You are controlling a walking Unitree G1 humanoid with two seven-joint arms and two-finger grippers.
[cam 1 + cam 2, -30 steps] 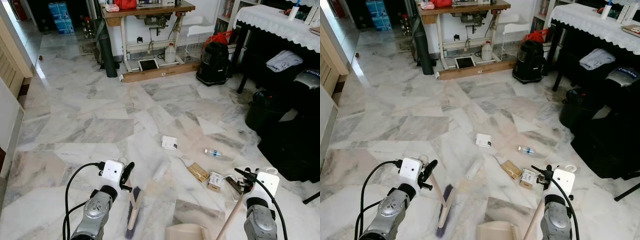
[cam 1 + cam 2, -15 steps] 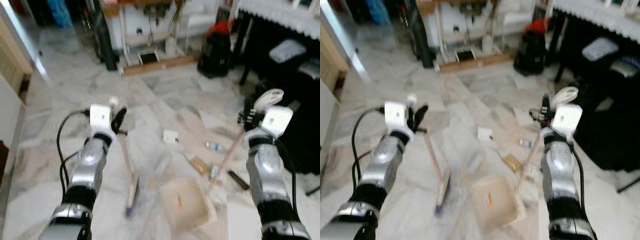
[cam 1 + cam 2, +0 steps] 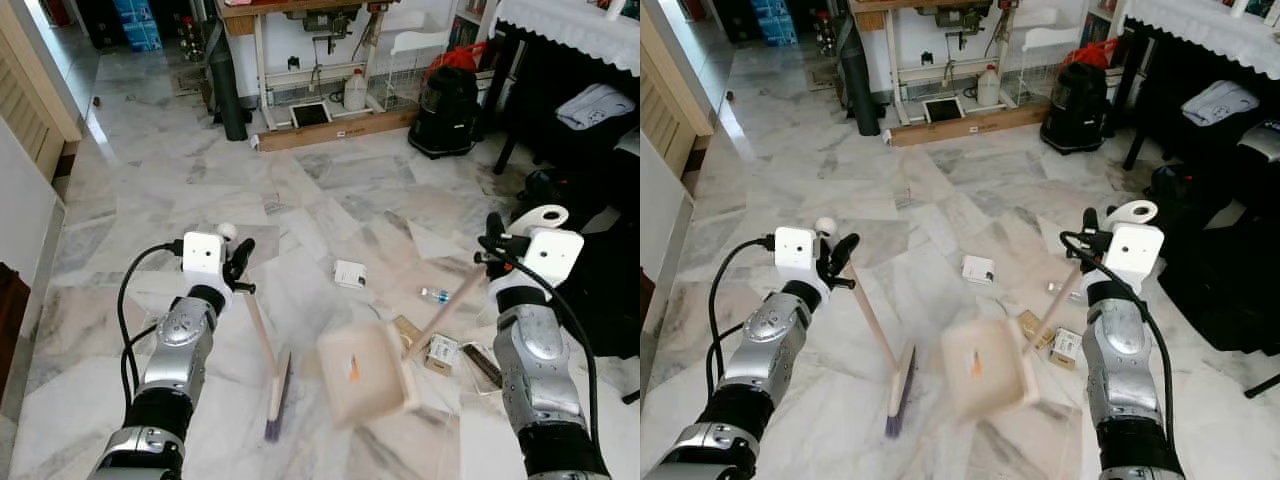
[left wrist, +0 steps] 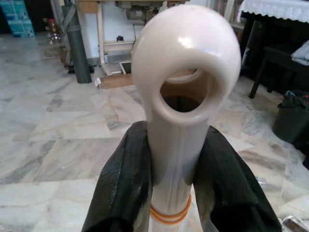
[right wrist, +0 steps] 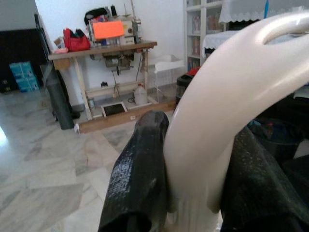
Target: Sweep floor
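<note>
My left gripper [image 3: 235,262] is shut on the top of the pale broom handle [image 4: 186,92], its black fingers [image 4: 123,188] clamping it on both sides. The broom head [image 3: 277,395] hangs low over the marble floor before me. My right gripper [image 3: 492,250] is shut on the looped dustpan handle [image 5: 227,101]. The beige dustpan [image 3: 365,372] is tilted and blurred just right of the broom head, with a small orange bit in it. Litter lies beyond it: a white box [image 3: 349,273], a small bottle [image 3: 434,295], a brown scrap [image 3: 405,328] and a small carton [image 3: 440,353].
A sewing table [image 3: 300,15] stands at the back, with a wooden plank [image 3: 335,128] under it and a dark roll [image 3: 230,100] leaning beside it. A black vacuum [image 3: 446,98], a cloth-covered table [image 3: 560,20] and dark bags [image 3: 600,260] crowd the right. A wall [image 3: 25,200] runs along the left.
Both arms have risen in front of me. The dustpan has come up off the floor and the broom hangs more upright. The camera view has shifted too.
</note>
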